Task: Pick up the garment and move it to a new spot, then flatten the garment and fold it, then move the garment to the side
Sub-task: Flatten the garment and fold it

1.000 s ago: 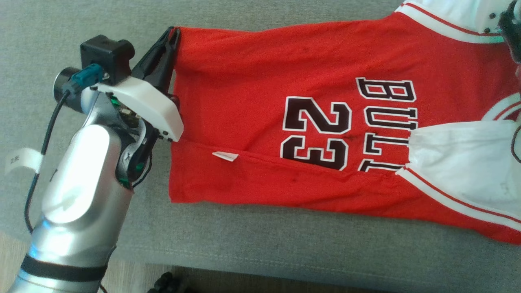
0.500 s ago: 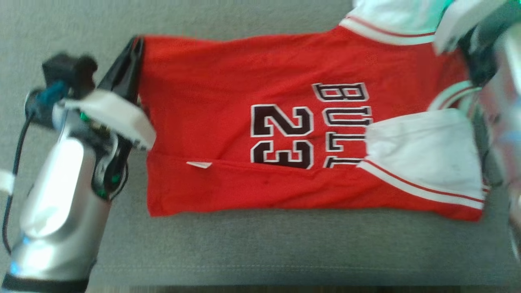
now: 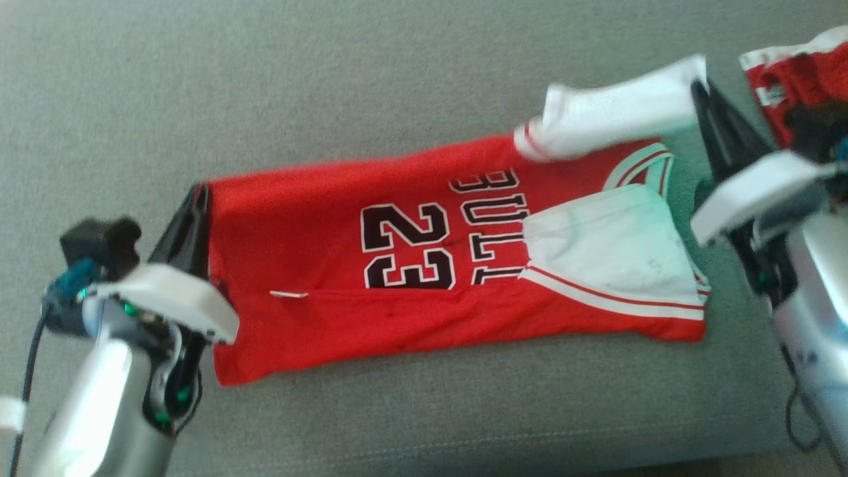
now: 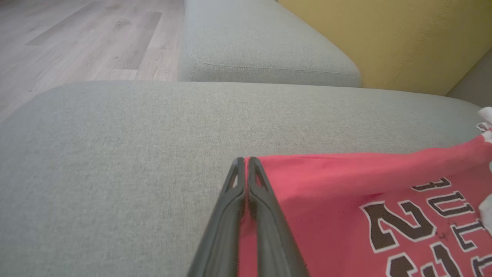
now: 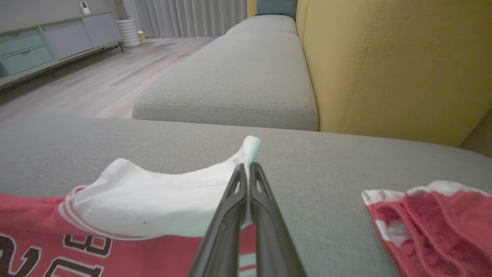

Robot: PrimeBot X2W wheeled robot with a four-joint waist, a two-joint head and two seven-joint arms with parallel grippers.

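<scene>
The garment (image 3: pixel 298 232), a red jersey with black "BULLS 23" print and white sleeves, lies stretched across a grey sofa cushion (image 3: pixel 331 86). My left gripper (image 3: pixel 197 193) is shut on the far corner of its hem; in the left wrist view the closed gripper (image 4: pixel 246 161) pinches the red edge of the garment (image 4: pixel 326 192). My right gripper (image 3: pixel 697 87) is shut on the far white sleeve (image 3: pixel 616 112), held a little above the collar end. The right wrist view shows that gripper (image 5: pixel 246 166) clamping the sleeve (image 5: pixel 153 207), whose corner pokes above the tips.
Small red mesh shorts (image 3: pixel 795 86) with a white waistband lie on the cushion right of the right gripper, also seen as shorts (image 5: pixel 430 227). A yellow backrest (image 5: pixel 384 69) rises behind. Another grey cushion (image 4: pixel 261 50) and wood floor (image 4: pixel 77 38) lie beyond the far edge.
The head camera has shifted, so the jersey looks smaller and lower and the shorts have come into view. The right gripper has come in from the upper right, holding the far sleeve. Both grips persist.
</scene>
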